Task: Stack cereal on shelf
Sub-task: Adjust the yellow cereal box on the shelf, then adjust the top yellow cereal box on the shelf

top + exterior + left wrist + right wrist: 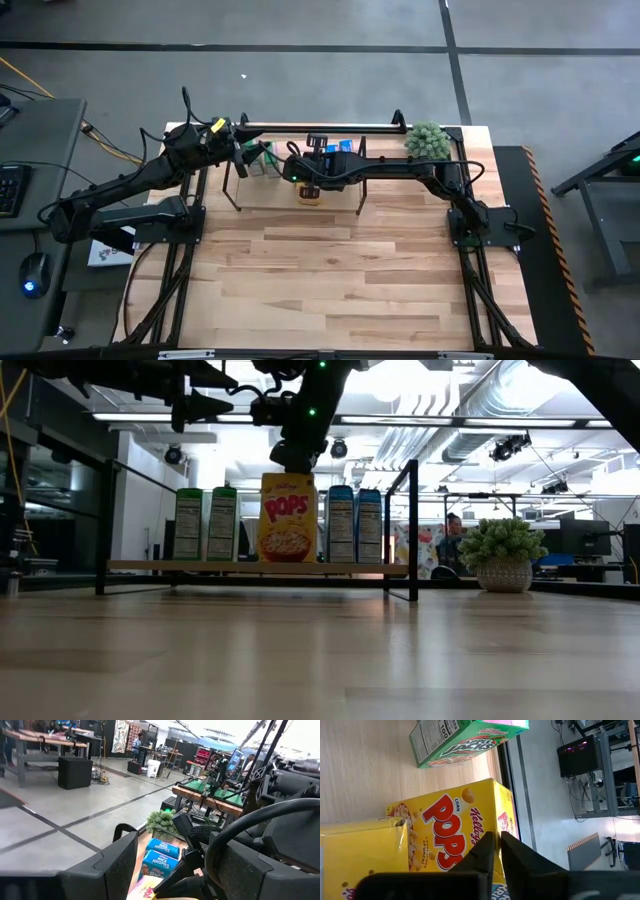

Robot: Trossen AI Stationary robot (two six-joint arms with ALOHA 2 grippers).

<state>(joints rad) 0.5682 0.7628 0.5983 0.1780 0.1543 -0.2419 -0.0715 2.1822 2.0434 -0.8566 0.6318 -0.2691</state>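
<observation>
**Yellow cereal box at shelf front, right gripper over its top**

Five small cereal boxes are seen upright on the shelf point(250, 567) in the low view: two green boxes point(205, 524) at the left end, the yellow box point(287, 518) in the middle, two blue boxes point(354, 525) to its right. In the high view the shelf sits at approx. 12 o'clock on the worktop point(330, 270), w/ the yellow box point(310, 193) at the shelf's front edge, towards 6 o'clock.

The right gripper point(293, 460) is placed directly over the yellow box's top edge. In the right wrist view its fingers point(485, 852) are drawn nearly together, only a thin gap between them, against the box's upper end; whether card is actually pinched there cannot be told. The left gripper point(243, 148) hovers above the green boxes at the shelf's left end; its jaws stand apart, nothing held.

Handling, as judged: the box is thin cardboard, light, prob. part-hollow, stiff along edges but easily dented on the broad printed faces. The glossy print is likely slippery. Being tall and narrow, it would tip easily if nudged high up. Best taken across the narrow thickness near the top, centred, w/ moderate squeeze. Neighbouring boxes stand close, so little side room is left
</observation>
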